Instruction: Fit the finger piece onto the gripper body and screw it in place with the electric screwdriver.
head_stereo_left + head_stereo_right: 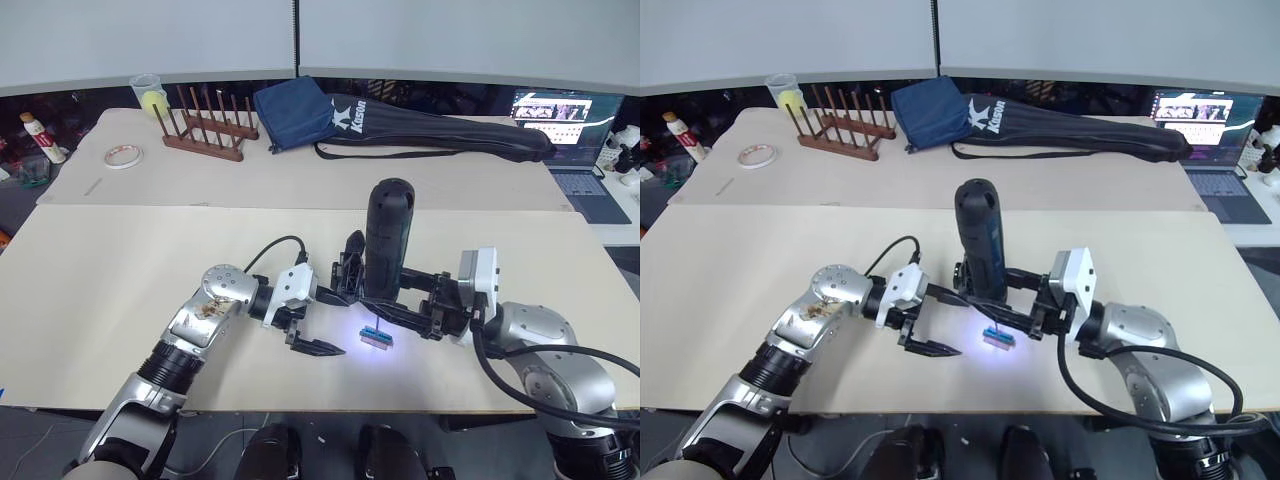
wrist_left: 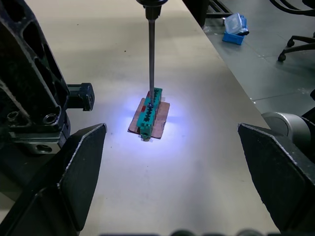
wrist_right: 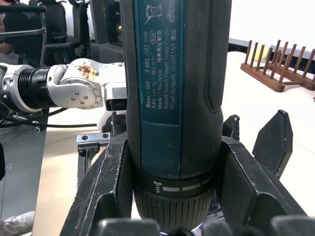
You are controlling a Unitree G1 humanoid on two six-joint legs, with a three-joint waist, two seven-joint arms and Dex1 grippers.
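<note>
Head views, screwdriver [image 1: 388, 240]: stood upright over the middle of the surface [image 1: 120, 250], clamped low on its barrel by the right end effector [image 1: 395, 300]; white light thrown down onto a small green-and-red piece [image 1: 377, 336].
Head views, gripper body [image 1: 347, 272]: small black block just beside the screwdriver, toward the left arm, near the left end effector [image 1: 312, 320].
Left wrist view: left end effector [image 2: 172, 167] spread wide, holding nothing; metal bit [image 2: 151, 54] touching down on the green-and-red piece [image 2: 149, 114], which lay on a brown card.
Right wrist view: right end effector [image 3: 174, 182] closed around the screwdriver [image 3: 172, 88] just above its collar.
Handling, judged: screwdriver rigid, fairly heavy, smooth-sided; low hold suits steadying the bit. Gripper body stiff, blocky; best taken across flat sides.
Finger piece: could not be made out.
</note>
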